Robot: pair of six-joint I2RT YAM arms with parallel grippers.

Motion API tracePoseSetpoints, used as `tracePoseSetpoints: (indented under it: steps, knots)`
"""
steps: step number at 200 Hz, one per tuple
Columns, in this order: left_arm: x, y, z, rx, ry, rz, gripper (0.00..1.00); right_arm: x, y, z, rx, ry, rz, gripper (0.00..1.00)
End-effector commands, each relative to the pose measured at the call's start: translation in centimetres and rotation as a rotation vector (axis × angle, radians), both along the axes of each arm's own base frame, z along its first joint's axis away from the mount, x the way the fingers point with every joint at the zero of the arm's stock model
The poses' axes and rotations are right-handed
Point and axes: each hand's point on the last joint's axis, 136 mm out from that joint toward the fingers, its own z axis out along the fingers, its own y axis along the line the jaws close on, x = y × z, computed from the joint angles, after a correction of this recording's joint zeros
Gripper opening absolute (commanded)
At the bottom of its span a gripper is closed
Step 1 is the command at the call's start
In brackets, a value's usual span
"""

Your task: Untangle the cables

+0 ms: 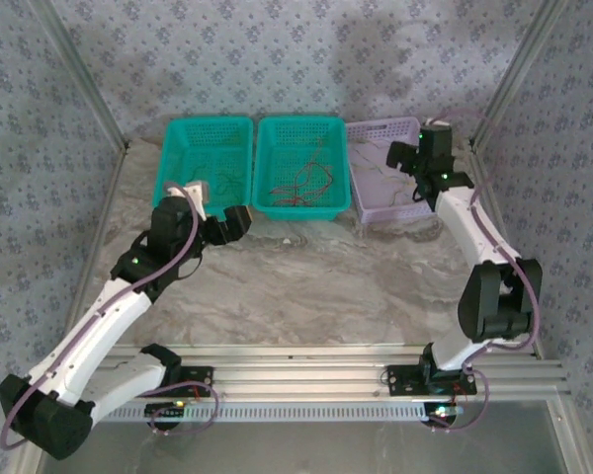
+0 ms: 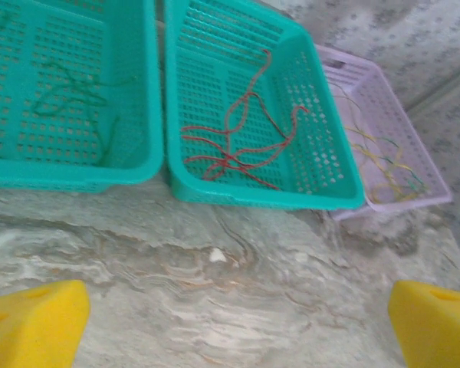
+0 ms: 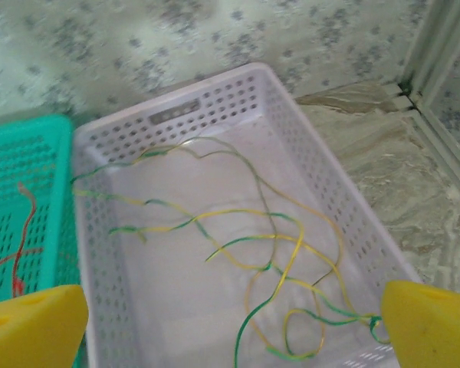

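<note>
A teal plastic lattice basket at the left holds thin dark-green curly wires, loosely spread on its floor. The left gripper is held over the marbled grey tabletop just in front of the baskets. Its yellow fingers are spread wide, with nothing between them.

In the second teal basket, thin red wires are seen crossing one another near the front wall. Should one strand be pulled there, the whole bunch could be lifted together, or a strand could be caught in the lattice holes.

At the right, a lilac perforated plastic basket contains yellow and green wires looped over each other. The right gripper is positioned above it, jaws spread and empty. One looped wire end lies touching or just beside the finger at the right of the wrist view; which of the two cannot be told. If it is snagged, the wire could be dragged out of the basket once the arm is withdrawn, and the light basket could be shifted.
</note>
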Motion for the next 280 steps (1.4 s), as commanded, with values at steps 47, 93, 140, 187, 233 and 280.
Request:
tracePoseSetpoints:
  steps: [47,93,140,187,233,280]
  knots:
    - [2.7,5.1,-1.7,0.332,0.042,0.21,1.0,-5.2,-2.5,-3.3,0.092,-0.076,-0.103,1.0]
    - [3.5,9.4,-3.1,0.462,-0.059,0.365,1.0,-6.8,-6.2,-10.0,-0.062,0.048,-0.258,1.0]
    - [3.3,11.3,-4.1,0.509,-0.052,0.407,1.0,-8.0,-8.0,-10.2,-0.196,-0.098,-0.301,1.0]
    - [3.2,12.0,-5.8,0.552,-0.01,0.418,1.0,-7.8,-9.7,-10.3,-0.184,-0.13,-0.291,1.0]
    - [3.4,13.3,-6.6,0.581,-0.004,0.463,1.0,-7.5,-8.1,-10.7,-0.222,-0.091,-0.18,1.0]
    - [3.6,14.3,-7.7,0.55,0.004,0.499,1.0,-7.5,-3.1,-15.3,-0.303,-0.062,0.104,1.0]
